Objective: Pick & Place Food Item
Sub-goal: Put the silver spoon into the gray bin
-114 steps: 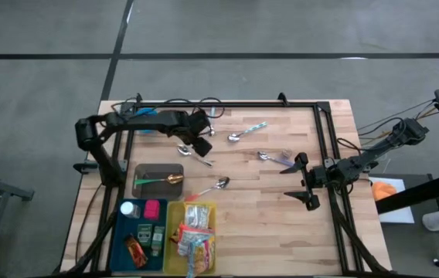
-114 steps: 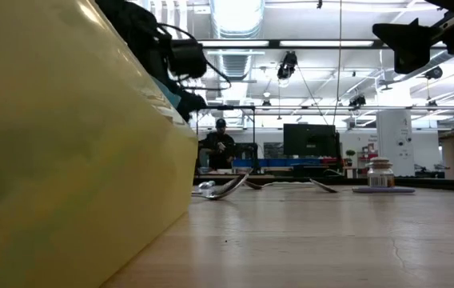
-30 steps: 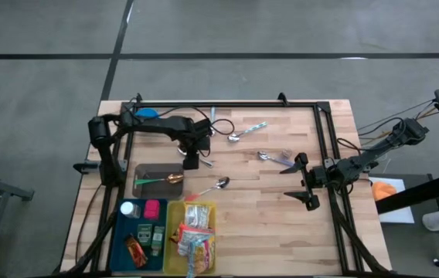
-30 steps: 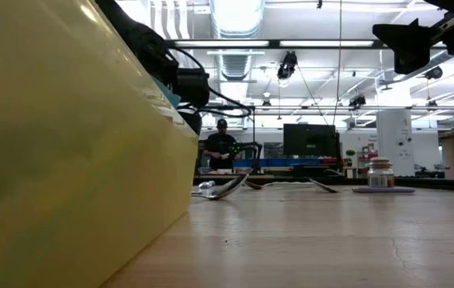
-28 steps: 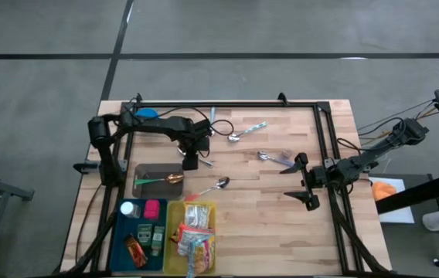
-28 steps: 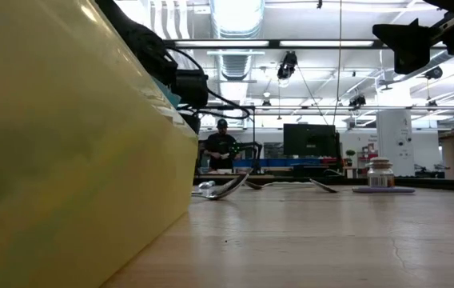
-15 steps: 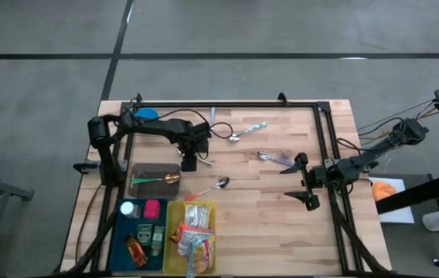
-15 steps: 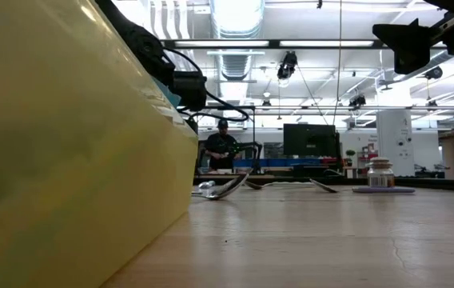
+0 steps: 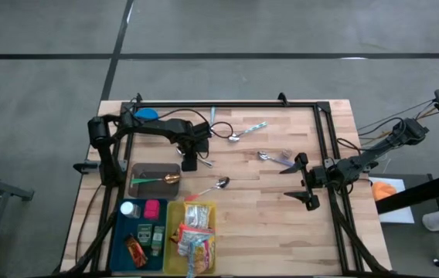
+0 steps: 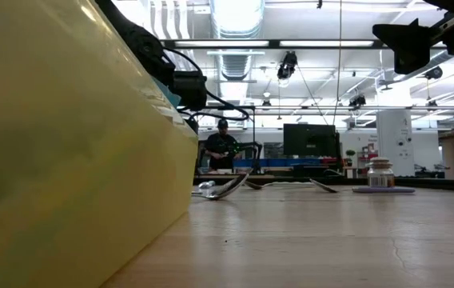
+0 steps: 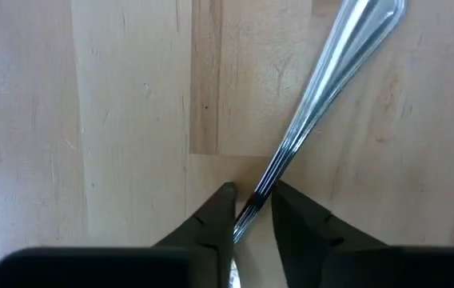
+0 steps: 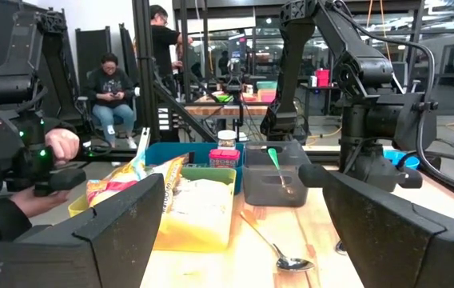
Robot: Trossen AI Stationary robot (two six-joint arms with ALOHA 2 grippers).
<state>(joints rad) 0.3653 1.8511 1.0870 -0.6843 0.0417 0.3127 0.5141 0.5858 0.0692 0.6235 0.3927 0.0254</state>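
Observation:
A silver spoon lies flat on the wooden table, its handle running between the fingertips of my left gripper. That gripper points straight down left of the table's middle and is closing on the handle. The food items, several snack packets, lie in a yellow bin at the near edge. My right gripper waits open above the table's right side, nothing between its fingers. My left gripper is closing on the narrow part of the spoon's handle between its two fingertips. The fingers come from above, pointing down, and lie across the handle. The spoon rests on the table, its wide handle end reaching away from the fingers.
A grey tray with a green-handled spoon sits just near of my left gripper. Other spoons lie about the middle. A blue bin stands beside the yellow bin, which fills the low view's left.
Over the last second nothing has visibly moved. Against the earliest frame, my left gripper has gone toward the table's near edge and a little left, and now stands over the spoon beside the grey tray.

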